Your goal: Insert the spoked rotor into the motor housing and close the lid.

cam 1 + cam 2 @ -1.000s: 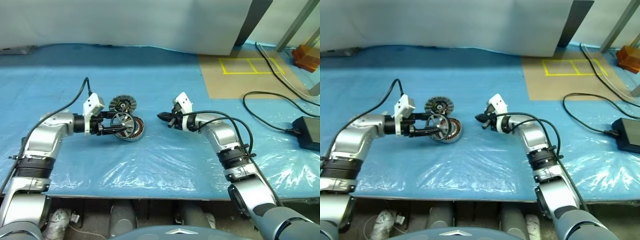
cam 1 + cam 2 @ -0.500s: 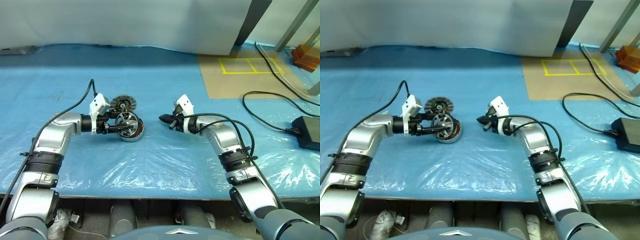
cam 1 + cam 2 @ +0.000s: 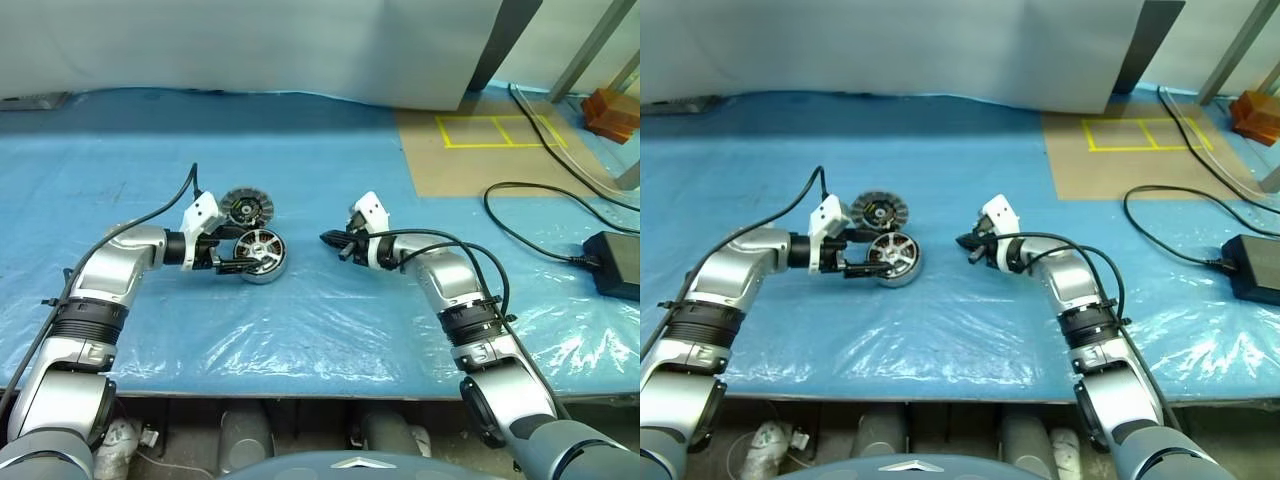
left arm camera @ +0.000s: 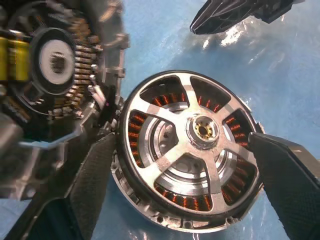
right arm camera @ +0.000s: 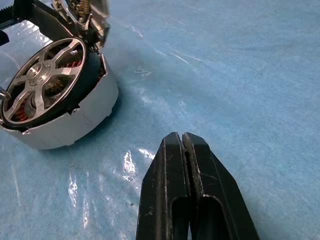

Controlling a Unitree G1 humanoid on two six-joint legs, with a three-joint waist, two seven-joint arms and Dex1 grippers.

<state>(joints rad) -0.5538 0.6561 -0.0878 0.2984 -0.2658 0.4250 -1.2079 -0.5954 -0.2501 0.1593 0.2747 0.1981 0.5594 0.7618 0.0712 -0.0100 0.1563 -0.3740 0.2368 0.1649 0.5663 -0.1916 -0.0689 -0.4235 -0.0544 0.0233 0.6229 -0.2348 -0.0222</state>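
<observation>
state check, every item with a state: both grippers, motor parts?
left gripper: open, fingers on either side of the motor housing
right gripper: shut, empty, off the sheet
spoked rotor: seated flat on top of the housing, windings visible between the spokes
motor housing: upright on the blue sheet
finned round part: lying flat just behind the housing

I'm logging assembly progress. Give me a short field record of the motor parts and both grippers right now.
spoked rotor: lying flat on top of the motor housing, copper windings showing between its spokes
motor housing: upright on the blue sheet
left gripper: at the housing
right gripper: shut, empty, apart from the housing
other part: round, wound, just behind the housing
</observation>
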